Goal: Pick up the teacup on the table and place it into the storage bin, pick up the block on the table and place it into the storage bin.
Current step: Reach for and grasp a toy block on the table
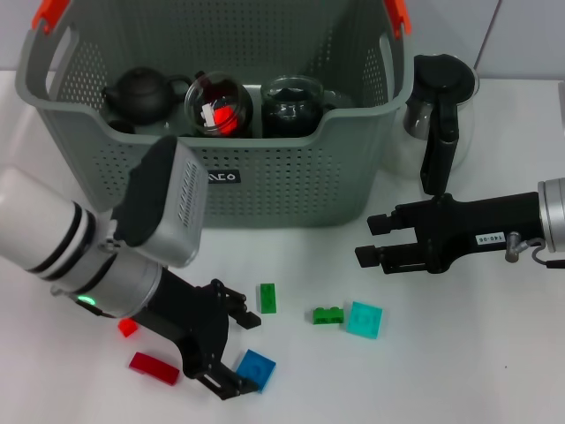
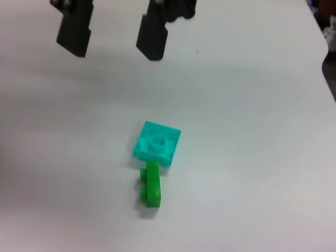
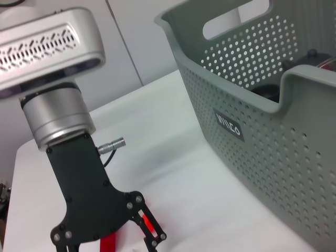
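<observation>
The grey perforated storage bin (image 1: pixel 265 168) stands at the back of the white table (image 1: pixel 441 353); its wall also shows in the right wrist view (image 3: pixel 262 142). It holds a black teapot (image 1: pixel 141 93) and two glass cups (image 1: pixel 219 104). No teacup shows on the table. My left gripper (image 1: pixel 240 355) is open, low over the table, with a blue block (image 1: pixel 258 368) at its fingertips. My right gripper (image 1: pixel 371 240) is open and empty, hovering right of the bin. A teal plate (image 2: pixel 157 142) and a green brick (image 2: pixel 152 184) lie between the grippers.
A glass coffee pot (image 1: pixel 441 97) with a black lid stands right of the bin. A flat green block (image 1: pixel 267 298), a red block (image 1: pixel 154 367) and a small red piece (image 1: pixel 127 327) lie near the left arm (image 3: pixel 79 173).
</observation>
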